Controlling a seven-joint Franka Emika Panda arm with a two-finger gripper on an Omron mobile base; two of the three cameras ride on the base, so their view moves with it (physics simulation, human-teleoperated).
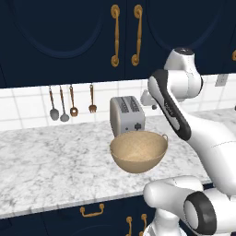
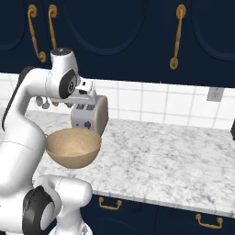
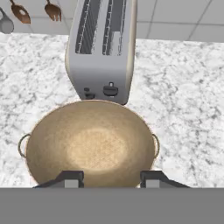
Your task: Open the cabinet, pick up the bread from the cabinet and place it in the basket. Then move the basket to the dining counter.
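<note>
The wall (image 1: 27, 108) behind the marble counter (image 1: 50, 166) is covered with white square tiles, and an outlet (image 2: 214, 94) sits on it at the right. Four utensils (image 1: 69, 103) hang from the tiles, and a grey toaster (image 1: 126, 114) stands on the counter near them. Below are navy drawers (image 2: 156, 215) with short brass pulls.

no readable text or labels anywhere.

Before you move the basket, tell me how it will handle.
The basket is empty, so probably light. Its rounded bottom suggests it may rock or tip if nudged. The woven wall looks fairly stiff, and the loop handles look too small to grip easily.
</note>
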